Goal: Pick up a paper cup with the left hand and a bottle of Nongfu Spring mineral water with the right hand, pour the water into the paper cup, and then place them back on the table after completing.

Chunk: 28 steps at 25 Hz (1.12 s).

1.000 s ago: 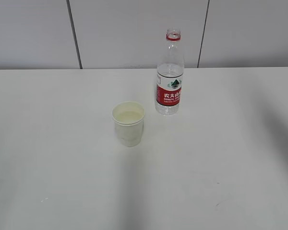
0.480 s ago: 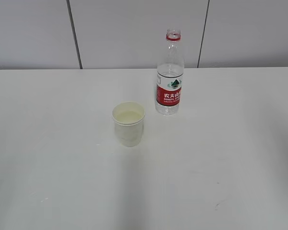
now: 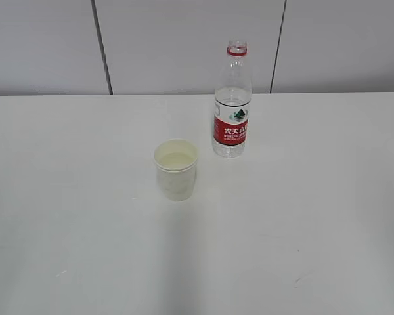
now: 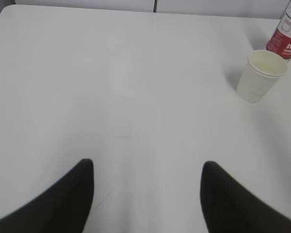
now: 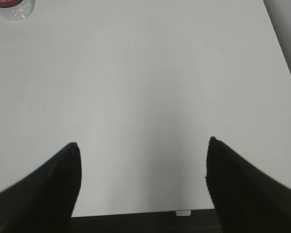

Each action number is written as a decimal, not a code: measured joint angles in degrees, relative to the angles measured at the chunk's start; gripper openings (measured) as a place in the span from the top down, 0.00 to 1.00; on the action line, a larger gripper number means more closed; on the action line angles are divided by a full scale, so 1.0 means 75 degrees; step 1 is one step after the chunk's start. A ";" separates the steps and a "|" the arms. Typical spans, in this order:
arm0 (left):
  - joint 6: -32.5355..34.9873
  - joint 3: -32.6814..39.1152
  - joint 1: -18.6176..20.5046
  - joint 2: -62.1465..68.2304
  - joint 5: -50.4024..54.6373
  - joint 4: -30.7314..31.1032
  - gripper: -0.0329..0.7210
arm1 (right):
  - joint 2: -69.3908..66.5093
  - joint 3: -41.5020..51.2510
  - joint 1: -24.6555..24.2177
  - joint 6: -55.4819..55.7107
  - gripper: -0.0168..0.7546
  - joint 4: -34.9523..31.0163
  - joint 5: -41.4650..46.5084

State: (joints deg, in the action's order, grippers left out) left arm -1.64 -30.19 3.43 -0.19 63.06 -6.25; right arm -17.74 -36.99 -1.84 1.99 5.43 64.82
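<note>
White table (image 3: 85, 249) bears cup (image 3: 176, 169); only wrist views show grippers.

Picture edges crop the bottle (image 5: 13, 9) and both hands' fingers (image 4: 63, 201).

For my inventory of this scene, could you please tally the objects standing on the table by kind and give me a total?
Paper cup: 1
Nongfu Spring water bottle, uncapped: 1
Total: 2 objects on the white table
</note>
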 joint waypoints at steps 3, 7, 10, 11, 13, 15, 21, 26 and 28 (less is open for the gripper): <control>0.0000 0.0000 0.0000 0.0000 0.0000 0.0000 0.38 | 0.0534 0.0079 0.0000 0.0000 0.21 0.0000 0.0170; 0.0000 0.0000 0.0000 0.0000 0.0000 0.0000 0.39 | 0.1218 0.0401 0.0000 0.0000 0.21 0.0000 0.0215; 0.0000 0.0000 0.0000 0.0000 0.0000 0.0000 0.39 | 0.1650 0.0762 0.0000 0.0000 0.21 -0.0051 0.0245; 0.0000 0.0000 0.0000 0.0000 0.0000 0.0000 0.39 | 0.1791 0.0885 0.0000 0.0000 0.21 -0.0109 0.0245; 0.0000 0.0000 0.0000 0.0000 0.0000 0.0000 0.39 | 0.2055 0.1080 0.0000 0.0000 0.21 -0.0222 0.0229; 0.0000 0.0000 0.0000 0.0000 0.0000 0.0000 0.39 | 0.2312 0.1134 0.0000 0.0000 0.21 -0.0274 0.0199; 0.0000 0.0000 0.0000 0.0000 0.0000 0.0000 0.39 | 0.2495 0.1131 0.0000 -0.0015 0.21 -0.0292 0.0152; 0.0000 0.0000 0.0000 0.0000 0.0000 0.0000 0.39 | 0.2495 0.1131 0.0000 -0.0015 0.21 -0.0308 0.0137; 0.0000 0.0000 0.0000 0.0000 0.0000 0.0000 0.39 | 0.2495 0.1131 0.0000 -0.0015 0.21 -0.0308 0.0137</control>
State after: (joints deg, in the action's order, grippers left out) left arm -1.64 -30.19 3.43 -0.19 63.06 -6.25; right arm 0.97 -28.51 -1.84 1.87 3.12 65.85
